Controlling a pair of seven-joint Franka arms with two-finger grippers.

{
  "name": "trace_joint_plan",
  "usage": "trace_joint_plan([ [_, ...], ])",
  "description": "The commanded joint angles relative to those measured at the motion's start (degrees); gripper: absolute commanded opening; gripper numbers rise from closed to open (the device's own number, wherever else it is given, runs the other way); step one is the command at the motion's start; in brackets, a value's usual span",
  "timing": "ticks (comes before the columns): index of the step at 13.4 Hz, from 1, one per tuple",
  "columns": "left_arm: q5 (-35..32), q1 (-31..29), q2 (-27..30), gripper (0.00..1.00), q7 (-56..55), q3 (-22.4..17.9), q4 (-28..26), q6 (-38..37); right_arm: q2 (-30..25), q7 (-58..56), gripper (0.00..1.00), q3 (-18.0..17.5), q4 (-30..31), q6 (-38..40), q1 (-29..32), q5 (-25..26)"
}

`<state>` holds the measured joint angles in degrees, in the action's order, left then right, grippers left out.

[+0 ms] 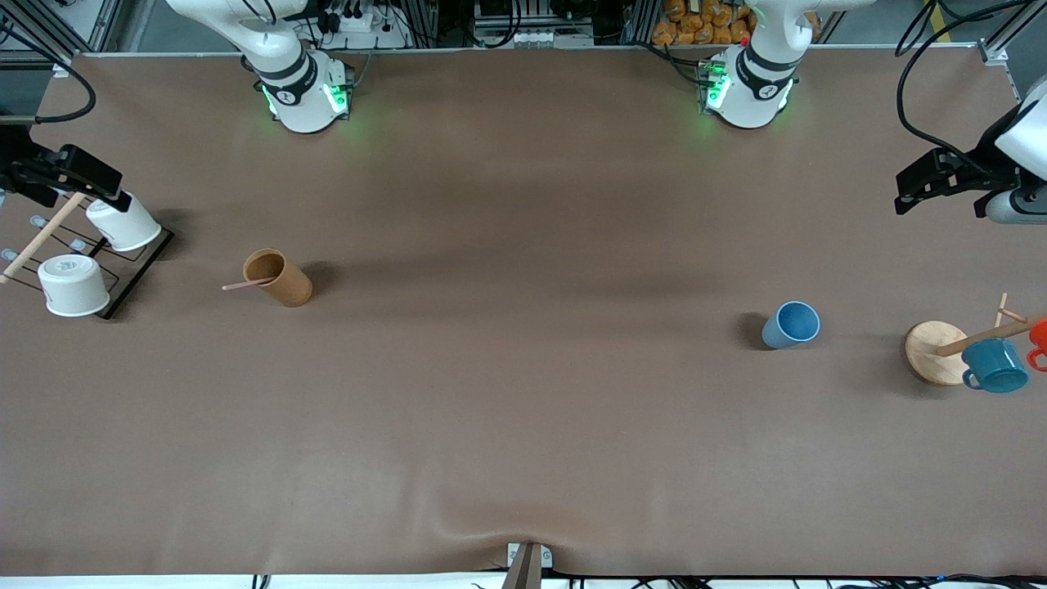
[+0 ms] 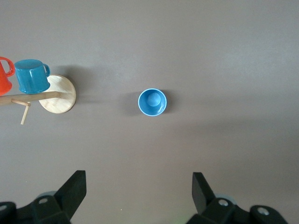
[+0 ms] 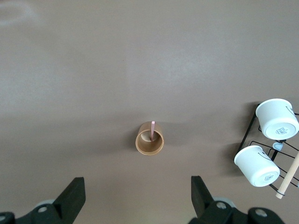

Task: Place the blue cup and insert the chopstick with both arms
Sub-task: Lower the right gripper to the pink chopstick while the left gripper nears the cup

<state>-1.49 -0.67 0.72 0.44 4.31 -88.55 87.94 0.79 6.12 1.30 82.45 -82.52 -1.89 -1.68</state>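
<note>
Right wrist view shows you the chopstick (image 3: 153,129) standing in the brown holder (image 3: 149,142), directly below the spread, empty right gripper (image 3: 135,196); its long axis runs near upright, its top tipped toward the right arm's end. Close off-centre and you'll likely topple holder and stick. The left gripper (image 2: 138,193), also spread, hangs above the upright blue cup (image 2: 152,102).

One blue cup (image 1: 792,324); one chopstick (image 1: 248,285), standing in one brown cylinder (image 1: 278,278); two white cups (image 1: 74,285) on one black wire rack (image 1: 135,266); one teal mug (image 1: 995,366) and one orange mug (image 1: 1039,339) on one wooden stand (image 1: 932,353); two arms, with one left gripper (image 2: 139,196) and one right gripper (image 3: 138,198).
</note>
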Motion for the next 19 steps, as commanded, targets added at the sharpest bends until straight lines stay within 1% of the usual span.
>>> trace_joint_plan([
  [1,0.0,0.3,1.0,1.00,-0.4,-0.3,0.0,-1.1,-0.6,0.0,1.00,0.2,0.6,-0.1,-0.3,-0.6],
  [7,0.1,0.1,-0.4,1.00,-0.3,0.1,1.2,-1.0,0.1,0.1,1.00,0.4,1.2,1.4,0.3,-0.9],
  [10,1.7,-0.1,-1.4,1.00,-0.4,0.1,0.5,-0.8,1.4,0.8,1.00,0.6,4.3,2.6,1.1,-2.4],
  [12,1.5,-0.2,-2.6,1.00,-0.5,0.0,0.1,0.7,4.2,5.5,1.00,0.6,4.7,3.1,1.4,-3.6],
  [16,1.2,-0.5,-2.8,1.00,-0.4,-0.2,-6.4,8.4,9.1,9.9,1.00,0.6,3.9,3.5,2.2,-4.0],
  [19,1.0,-0.4,-2.3,1.00,-0.4,-0.2,-13.7,16.4,13.4,10.6,1.00,0.6,2.9,3.7,2.7,-4.0],
])
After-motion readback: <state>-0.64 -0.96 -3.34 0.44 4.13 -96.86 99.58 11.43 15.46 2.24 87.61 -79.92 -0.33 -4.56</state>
